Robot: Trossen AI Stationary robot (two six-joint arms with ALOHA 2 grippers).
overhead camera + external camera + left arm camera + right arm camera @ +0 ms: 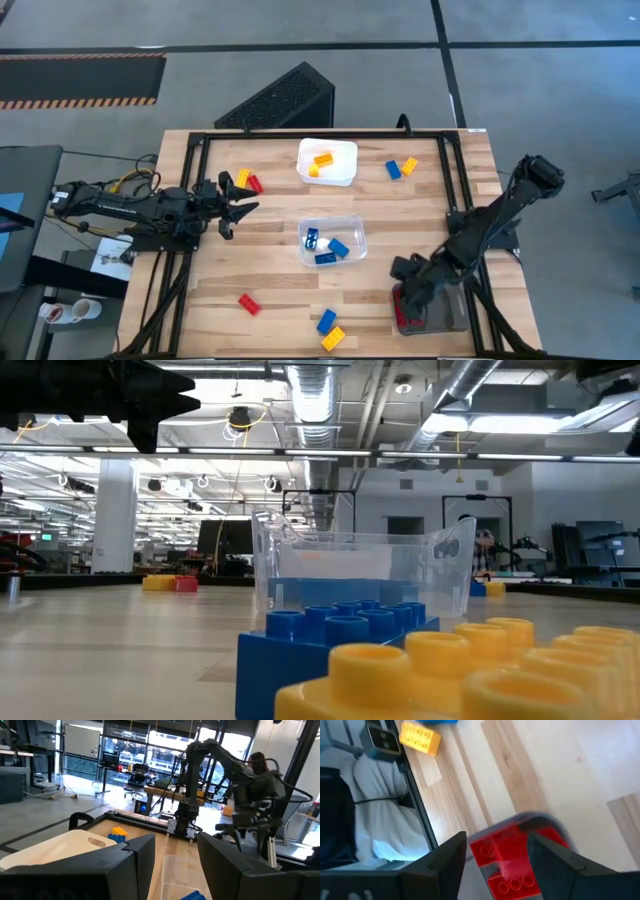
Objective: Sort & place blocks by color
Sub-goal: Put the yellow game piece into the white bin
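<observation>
The right gripper [408,300] is hovering over the grey rectangular plastic tray [440,318] at the near right corner of the wooden table [270,285], its fingers standing apart with nothing between them; red studded plastic bricks [512,865] are lying in the tray directly beneath. Farther back, blue bricks [325,248] are sitting in the clear tub [352,226] and orange ones [320,162] in the white tub [345,152]. The left gripper [242,200] is waiting at the left, part-open and empty.
</observation>
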